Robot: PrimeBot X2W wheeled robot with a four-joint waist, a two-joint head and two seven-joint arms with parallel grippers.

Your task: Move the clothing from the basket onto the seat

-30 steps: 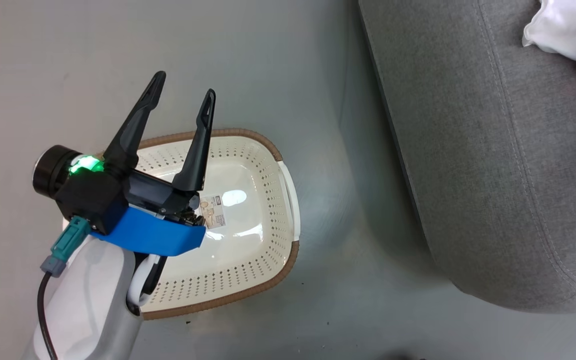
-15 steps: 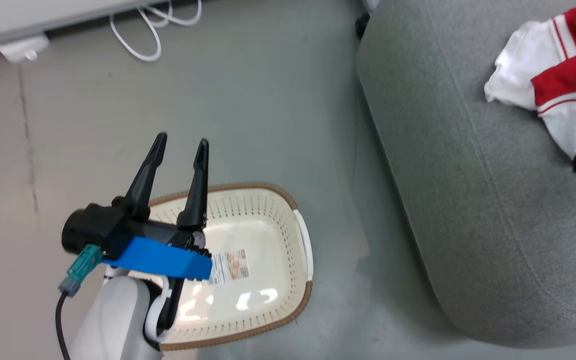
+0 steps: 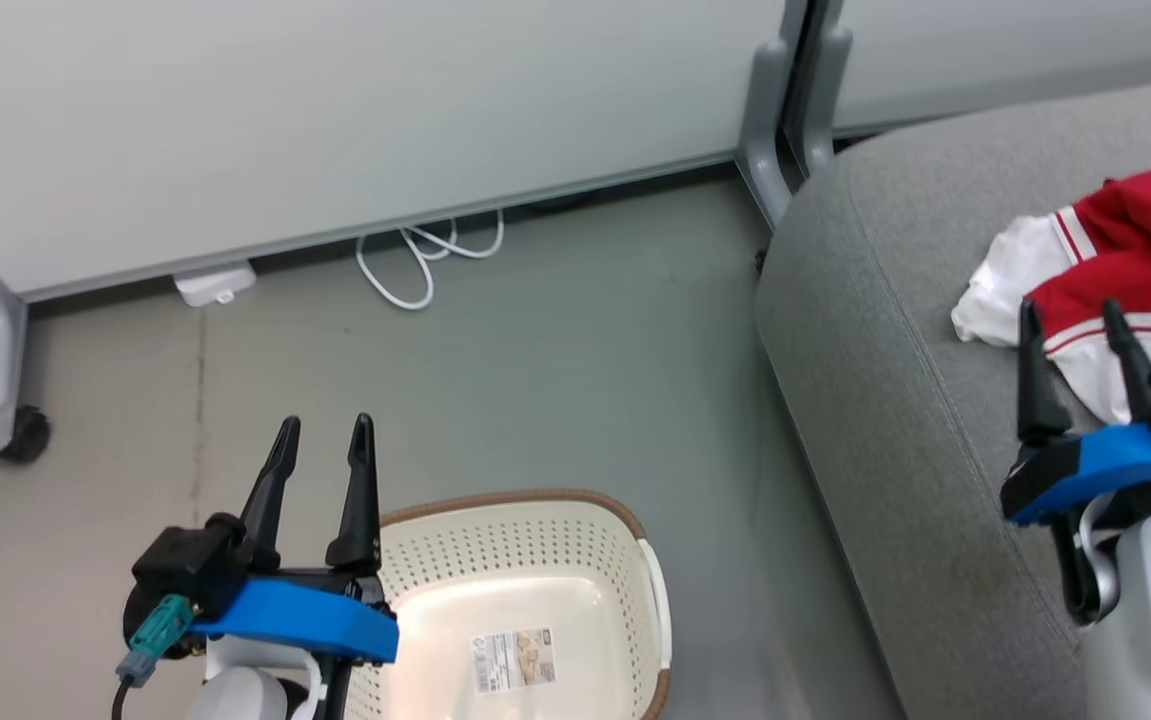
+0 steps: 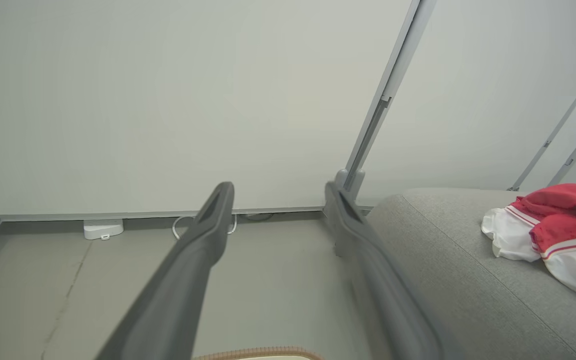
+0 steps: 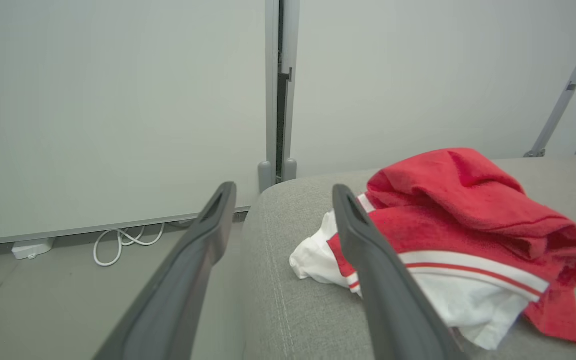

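1. The clothing [image 3: 1145, 225] lies in a crumpled red and white heap on the seat [image 3: 895, 400], toward the end nearest the basket. A white part with thin red stripes spreads out from under the red cloth. I cannot tell cleanly whether the heap is 2 garments.
2. The basket [image 3: 505, 497] stands on the floor [image 3: 585, 330] near the seat's rounded end. The part of its inside that shows is bare apart from a printed label [image 3: 515, 660]. Its near end is cut off by the picture's edge.
3. Judged from this, the moving looks done. At most, the hidden end of the basket needs a check and the arms need drawing clear.
4. The right gripper [image 3: 1068, 310] hovers over the seat just before the heap, its jaws parted and nothing between them.
5. The left gripper [image 3: 326, 422] hangs over the floor beside the basket's far rim, its jaws likewise apart and empty.
6. The seat is light grey fabric with rounded edges and a stitched seam running along it.
7. Beyond the floor stand pale wall panels [image 3: 335, 100] joined at a grey post [image 3: 770, 110]. A looped white cable [image 3: 430, 265] and a small white box [image 3: 215, 283] lie at their foot. A grey leg on a black castor [image 3: 25, 435] stands at the far left.
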